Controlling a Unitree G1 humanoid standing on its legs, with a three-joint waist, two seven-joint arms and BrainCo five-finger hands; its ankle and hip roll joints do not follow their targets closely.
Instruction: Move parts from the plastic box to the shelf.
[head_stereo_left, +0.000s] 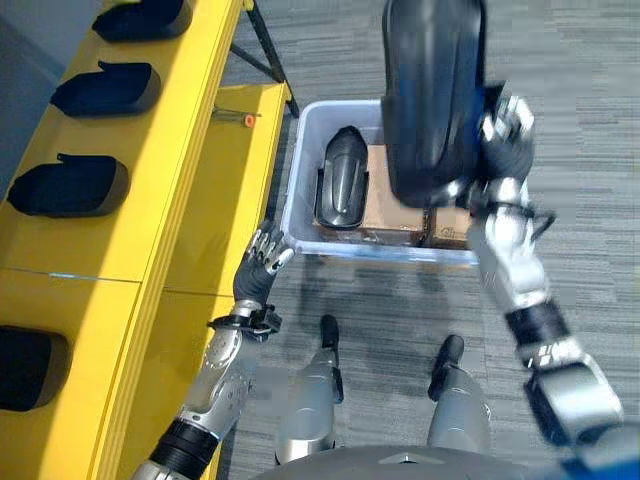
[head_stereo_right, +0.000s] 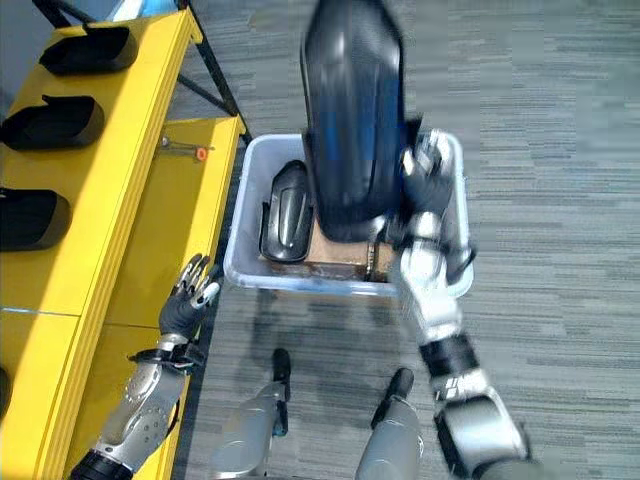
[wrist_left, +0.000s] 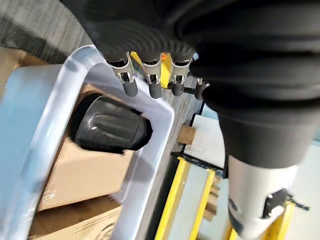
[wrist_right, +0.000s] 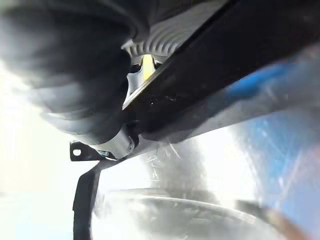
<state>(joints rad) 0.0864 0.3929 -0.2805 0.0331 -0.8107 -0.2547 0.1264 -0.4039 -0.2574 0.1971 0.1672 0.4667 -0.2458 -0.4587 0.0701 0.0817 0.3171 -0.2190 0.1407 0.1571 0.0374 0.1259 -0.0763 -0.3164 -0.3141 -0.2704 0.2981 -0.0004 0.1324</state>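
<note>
Right hand (head_stereo_left: 505, 140) grips black part (head_stereo_left: 432, 95) above plastic box (head_stereo_left: 300, 215); left hand (head_stereo_left: 262, 262) open

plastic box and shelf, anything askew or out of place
Nothing stands out. The right hand holds one black part above the plastic box, another part lies inside on cardboard, and more sit on the yellow shelf.

The black part (head_stereo_left: 432, 95) gripped in the right hand (head_stereo_left: 505, 140) looks like smooth, glossy plastic. Beneath it, the box (head_stereo_left: 300, 165) is pale translucent plastic, holding matt brown cardboard (head_stereo_left: 385, 200).
</note>
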